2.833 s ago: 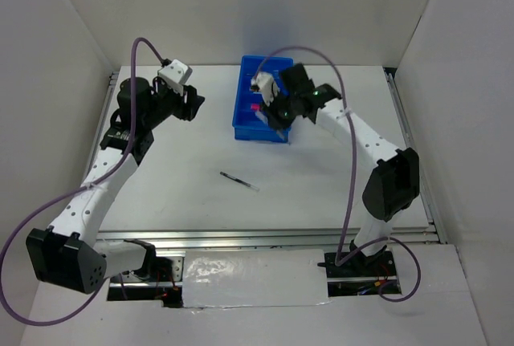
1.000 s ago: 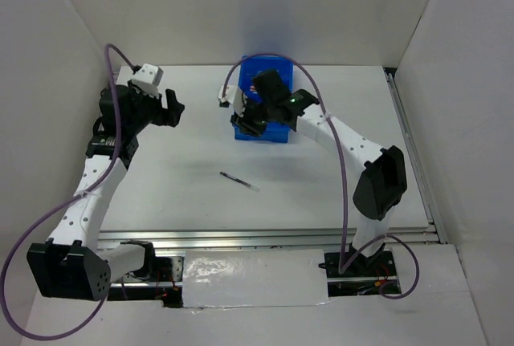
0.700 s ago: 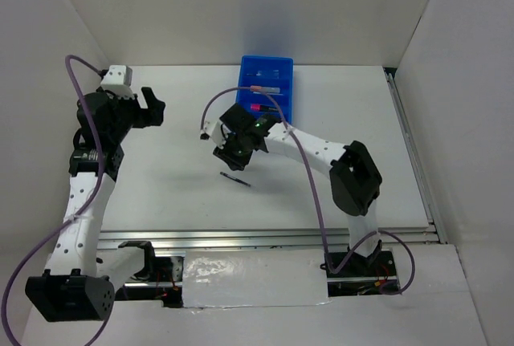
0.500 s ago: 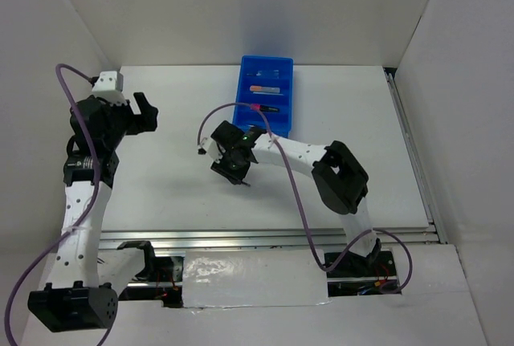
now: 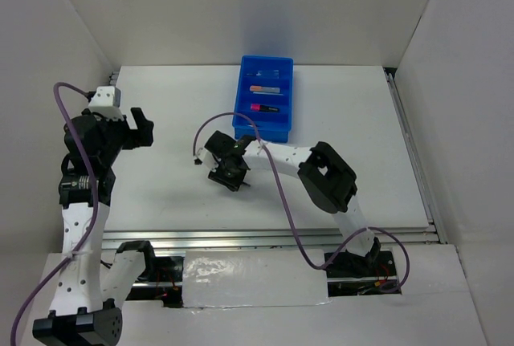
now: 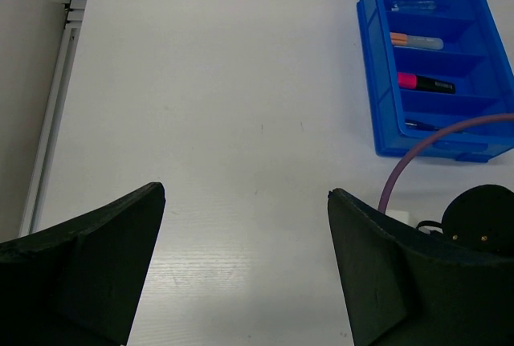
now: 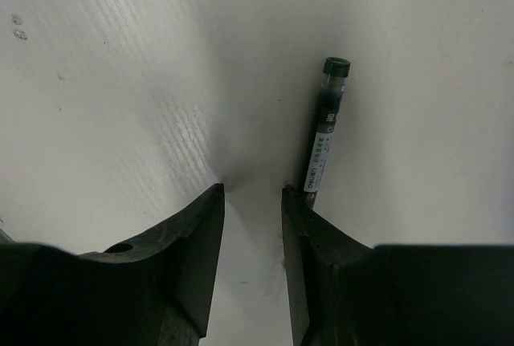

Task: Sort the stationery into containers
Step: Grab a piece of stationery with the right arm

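A blue four-compartment tray [image 5: 242,99] stands at the back centre, also in the left wrist view [image 6: 371,65]. It holds a small clear bottle [image 6: 414,6], an orange marker [image 6: 416,41], a pink marker [image 6: 426,83] and a dark pen [image 6: 424,127], one per compartment. Another dark pen with a white label [image 7: 324,133] lies on the table. My right gripper [image 7: 251,193] [image 5: 229,173] is down at the table with a narrow empty gap. The pen lies outside that gap, against the outer side of its right finger [image 7: 321,242]. My left gripper [image 6: 245,193] [image 5: 138,129] is wide open and empty, far left.
White walls close in the table at the left, back and right. My right arm and its purple cable [image 6: 401,171] stretch across the table between the tray and the pen. A metal rail [image 5: 273,238] runs along the near edge.
My right gripper left the tray, swung left and forward, and came down at the pen on the table. My left arm drew back to the left, still open.
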Robot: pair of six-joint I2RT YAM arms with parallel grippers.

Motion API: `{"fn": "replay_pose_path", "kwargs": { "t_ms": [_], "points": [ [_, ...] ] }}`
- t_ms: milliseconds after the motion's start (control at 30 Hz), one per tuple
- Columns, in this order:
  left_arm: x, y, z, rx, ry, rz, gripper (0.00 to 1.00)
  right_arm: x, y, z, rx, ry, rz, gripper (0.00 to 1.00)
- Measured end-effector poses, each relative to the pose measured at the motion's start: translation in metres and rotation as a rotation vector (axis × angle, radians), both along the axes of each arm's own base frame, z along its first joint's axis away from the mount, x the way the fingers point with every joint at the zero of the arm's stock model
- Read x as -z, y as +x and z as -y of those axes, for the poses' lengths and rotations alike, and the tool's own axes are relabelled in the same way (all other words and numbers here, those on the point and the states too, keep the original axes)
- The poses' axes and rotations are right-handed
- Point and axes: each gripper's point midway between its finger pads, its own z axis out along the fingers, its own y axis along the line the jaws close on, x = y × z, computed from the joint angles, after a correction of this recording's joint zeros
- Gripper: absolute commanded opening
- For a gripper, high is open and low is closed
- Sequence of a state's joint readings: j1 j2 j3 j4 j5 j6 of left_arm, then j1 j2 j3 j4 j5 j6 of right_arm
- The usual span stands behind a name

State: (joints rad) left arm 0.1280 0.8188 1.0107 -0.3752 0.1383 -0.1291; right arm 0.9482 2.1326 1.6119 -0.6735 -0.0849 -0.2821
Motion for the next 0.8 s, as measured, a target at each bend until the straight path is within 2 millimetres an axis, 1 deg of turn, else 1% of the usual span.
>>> {"fn": "replay_pose_path", "kwargs": {
  "t_ms": [100,167,233,333,400,467,567,667,800],
  "points": [
    [0.003,-0.001,0.001,0.008,-0.001,-0.006,0.95,-0.002,0.002,0.002,-0.003,0.001,0.005,0.42],
    [0.005,-0.001,0.003,0.017,-0.004,-0.010,0.95,-0.007,0.000,0.005,-0.008,0.004,0.010,0.42],
    [0.007,-0.001,0.005,0.025,-0.007,-0.014,0.95,-0.015,-0.001,0.010,-0.011,0.013,0.018,0.42],
    [0.008,-0.001,0.007,0.039,-0.012,-0.015,0.94,-0.033,-0.002,0.016,-0.011,0.039,0.037,0.42],
    [0.009,-0.001,0.008,0.046,-0.016,-0.018,0.94,-0.043,0.002,0.019,-0.004,0.057,0.051,0.42],
    [0.010,0.000,0.009,0.050,-0.019,-0.022,0.94,-0.046,0.008,0.022,0.010,0.066,0.059,0.42],
    [0.012,0.003,0.010,0.055,-0.023,-0.025,0.94,-0.039,0.013,0.031,0.030,0.052,0.050,0.42],
    [0.014,0.005,0.010,0.058,-0.026,-0.032,0.94,-0.028,0.015,0.039,0.045,0.029,0.032,0.42],
    [0.017,0.007,0.010,0.061,-0.029,-0.042,0.94,-0.013,0.017,0.043,0.054,0.011,0.015,0.41]
  ]
}}
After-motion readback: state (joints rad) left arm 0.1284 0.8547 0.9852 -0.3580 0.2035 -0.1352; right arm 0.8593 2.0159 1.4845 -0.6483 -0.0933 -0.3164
